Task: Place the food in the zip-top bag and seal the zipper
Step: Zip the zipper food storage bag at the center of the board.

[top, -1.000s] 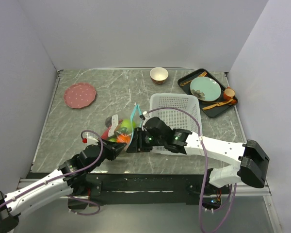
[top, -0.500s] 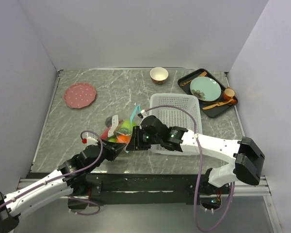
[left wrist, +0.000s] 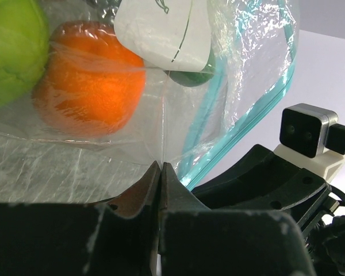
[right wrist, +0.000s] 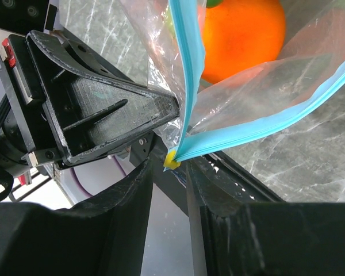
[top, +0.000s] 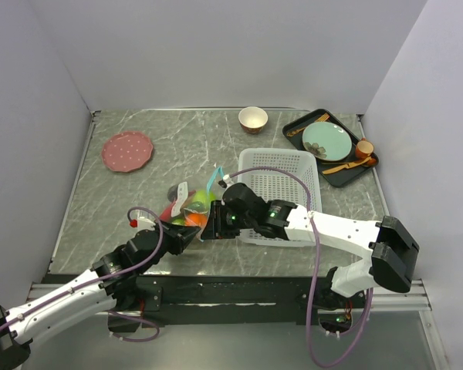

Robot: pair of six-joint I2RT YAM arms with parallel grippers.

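The clear zip-top bag (top: 187,202) lies at the table's middle front, with the food (top: 193,208) inside. An orange (left wrist: 89,86) and a green apple (left wrist: 11,52) show through the plastic. My left gripper (left wrist: 161,165) is shut on a fold of clear plastic at the bag's near corner, just left of the teal zipper (left wrist: 241,115). My right gripper (right wrist: 169,167) stands open at the zipper's (right wrist: 187,69) near end. A yellow slider tab (right wrist: 171,161) sits between its fingertips, with a gap on the left side. The two grippers nearly touch.
A white perforated basket (top: 278,173) stands right of the bag, under the right arm. A pink plate (top: 127,150) lies at the back left and a small bowl (top: 252,118) at the back. A black tray (top: 330,146) with a teal plate, cup and utensils is at the back right.
My right gripper has shifted a little left, toward the bag's near corner. The left gripper and bag have stayed in place.
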